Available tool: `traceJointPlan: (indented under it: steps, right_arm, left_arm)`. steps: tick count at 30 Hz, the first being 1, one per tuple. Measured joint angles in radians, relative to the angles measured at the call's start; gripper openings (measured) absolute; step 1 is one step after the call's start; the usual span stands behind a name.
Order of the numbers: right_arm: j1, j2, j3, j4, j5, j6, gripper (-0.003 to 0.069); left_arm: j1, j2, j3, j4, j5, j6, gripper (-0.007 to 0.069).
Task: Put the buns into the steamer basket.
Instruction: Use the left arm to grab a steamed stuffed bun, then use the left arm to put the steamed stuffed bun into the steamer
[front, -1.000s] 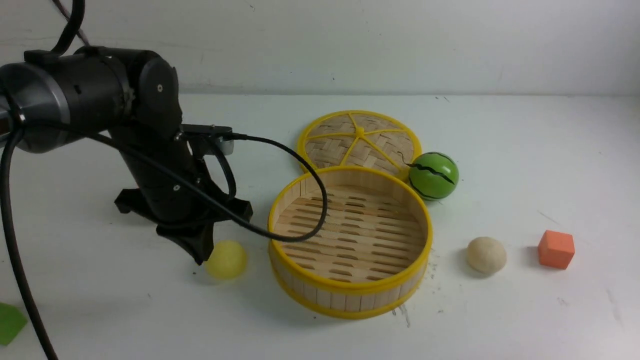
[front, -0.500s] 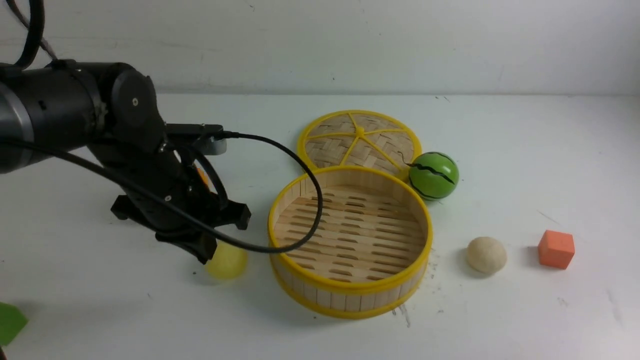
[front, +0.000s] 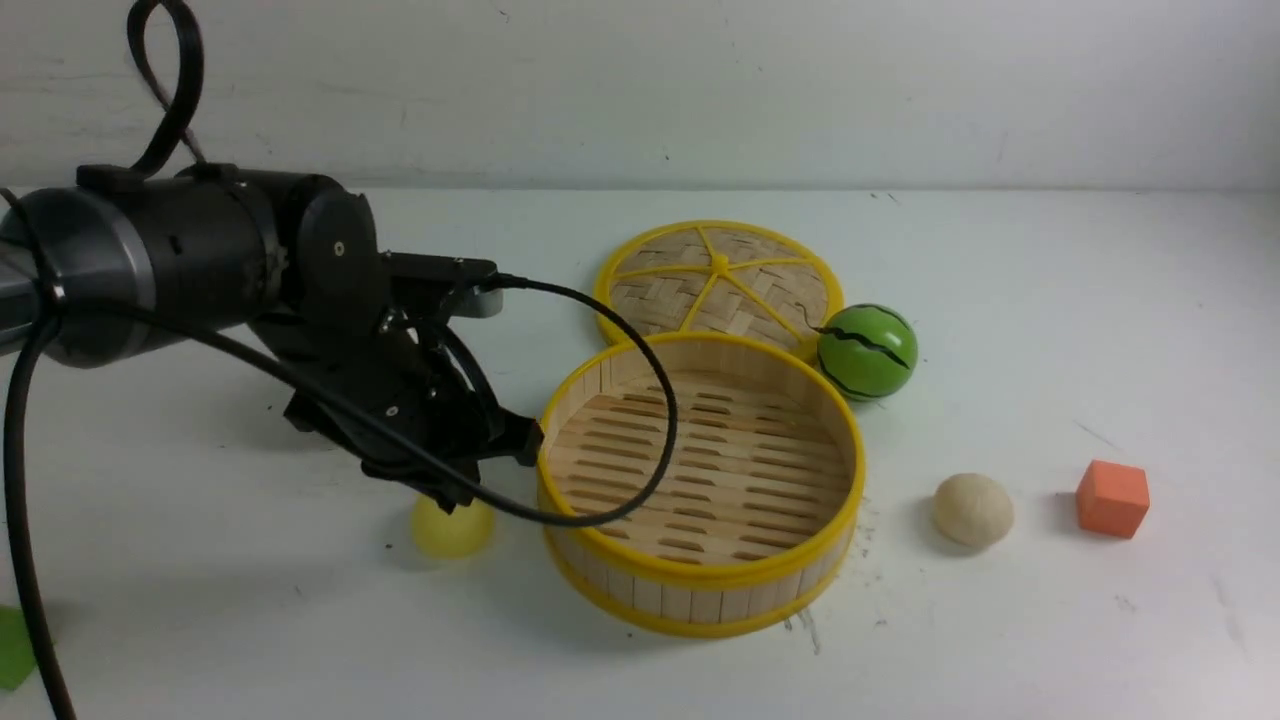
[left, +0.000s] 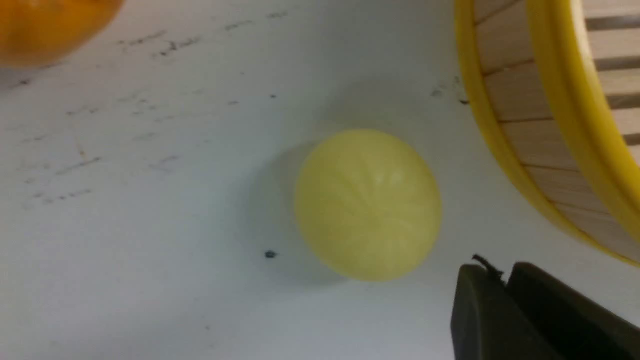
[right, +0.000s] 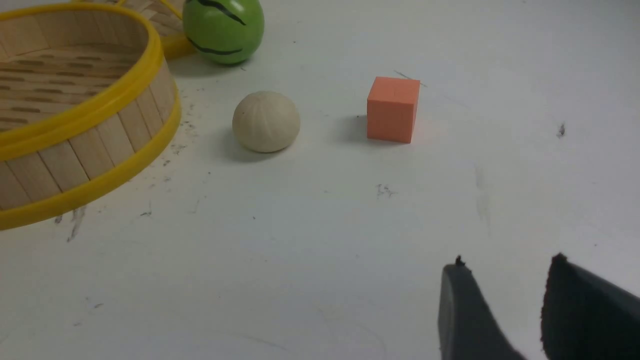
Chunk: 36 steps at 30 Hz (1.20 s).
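The pale yellow bun (front: 452, 527) lies on the table just left of the steamer basket (front: 700, 575). My left gripper (front: 450, 497) hangs right over this bun, its black fingertips hiding the bun's top in the front view. In the left wrist view the yellow bun (left: 367, 204) sits free beside the basket wall (left: 505, 100), and the left gripper (left: 502, 272) shows its jaws pressed together with nothing in them. The cream-beige bun (front: 973, 510) rests right of the basket. The right gripper (right: 505, 270) is open and empty, well short of that bun (right: 266, 121). The basket holds nothing.
A woven lid (front: 720, 280) lies flat behind the basket, touching a green striped ball (front: 866, 352). An orange cube (front: 1112, 498) stands right of the cream bun. An orange tangerine (left: 45, 25) lies near the yellow bun. The left arm's cable (front: 660, 430) loops over the basket.
The left arm has swung right toward the basket, bringing its fingertips from the yellow bun's left side to just above it. Both buns stayed in place.
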Motion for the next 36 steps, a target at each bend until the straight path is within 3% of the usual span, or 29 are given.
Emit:
traceJointPlan:
  steps: [11,23,27,30,36]
  right_arm:
    - [0.000,0.000,0.000,0.000,0.000,0.001,0.0241]
    - [0.000,0.000,0.000,0.000,0.000,0.000,0.0241]
    - [0.000,0.000,0.000,0.000,0.000,0.000,0.0241]
    - [0.000,0.000,0.000,0.000,0.000,0.000,0.0241]
    - [0.000,0.000,0.000,0.000,0.000,0.000,0.0241]
  left_arm:
    - [0.020,0.095,-0.035,0.036,-0.028,0.000,0.0244]
    - [0.020,0.169,-0.077,0.051,-0.036,-0.001,0.0247]
    - [0.020,0.169,-0.081,0.052,-0.031,-0.001,0.0165]
    - [0.020,0.169,-0.082,0.052,-0.021,-0.001,0.0005]
    - [0.000,0.115,-0.132,0.063,0.099,-0.020,-0.0013]
